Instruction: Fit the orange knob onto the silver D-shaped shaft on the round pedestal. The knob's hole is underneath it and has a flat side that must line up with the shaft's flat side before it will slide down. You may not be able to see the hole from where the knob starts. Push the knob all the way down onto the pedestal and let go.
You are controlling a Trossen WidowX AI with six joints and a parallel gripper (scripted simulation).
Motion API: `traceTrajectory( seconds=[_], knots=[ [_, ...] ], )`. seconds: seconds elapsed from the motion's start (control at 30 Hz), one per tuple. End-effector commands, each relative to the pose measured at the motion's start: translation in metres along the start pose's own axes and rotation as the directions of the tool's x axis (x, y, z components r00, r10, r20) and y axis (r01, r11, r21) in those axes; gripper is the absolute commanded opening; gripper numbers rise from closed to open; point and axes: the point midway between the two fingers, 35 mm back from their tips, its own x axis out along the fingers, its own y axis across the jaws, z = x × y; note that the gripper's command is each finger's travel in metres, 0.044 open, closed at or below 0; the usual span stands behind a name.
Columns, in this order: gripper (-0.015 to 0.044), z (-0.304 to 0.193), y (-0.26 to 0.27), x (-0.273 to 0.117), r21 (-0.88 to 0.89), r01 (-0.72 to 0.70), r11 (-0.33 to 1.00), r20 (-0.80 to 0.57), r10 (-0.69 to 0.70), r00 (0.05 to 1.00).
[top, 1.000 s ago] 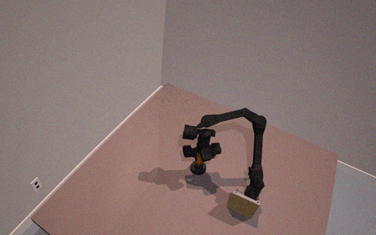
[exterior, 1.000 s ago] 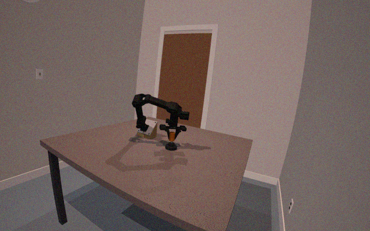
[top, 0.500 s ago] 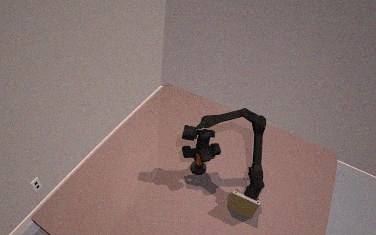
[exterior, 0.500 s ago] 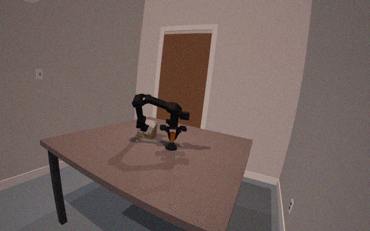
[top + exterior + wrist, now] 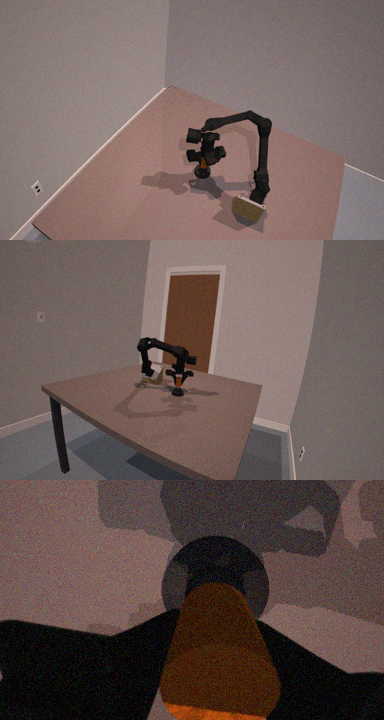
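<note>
The orange knob (image 5: 203,163) (image 5: 178,381) (image 5: 220,630) is upright between the fingers of my gripper (image 5: 204,161) (image 5: 178,382) (image 5: 215,622), which is shut on it. The knob is above the dark round pedestal (image 5: 202,173) (image 5: 177,393) (image 5: 256,590), roughly in line with it. In the wrist view the knob's lower end covers the near part of the pedestal's raised middle. The silver shaft and the hole under the knob are hidden, so I cannot tell whether their flat sides line up or whether the shaft's tip is in the hole.
The arm's base stands on a yellowish block (image 5: 248,210) (image 5: 159,378) with a pale plate on the table (image 5: 113,198) (image 5: 198,432). The arm arches over from it to the pedestal. Dark shadows of the arm lie around the pedestal. Walls stand beyond the table's edges.
</note>
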Motion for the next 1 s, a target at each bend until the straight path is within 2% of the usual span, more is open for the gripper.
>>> traceTrajectory(
  seconds=[0.0,0.1,0.97],
  knots=[
    [0.0,-0.0008,0.0007,-0.0048,-0.099,0.009,0.995,-0.003,-0.01,1.0],
    [0.0,-0.0025,0.002,-0.0054,-0.181,0.009,0.983,-0.003,-0.009,1.0],
    [0.0,-0.0008,0.0007,0.0011,-0.184,0.009,0.983,-0.004,-0.009,1.0]
  ],
)
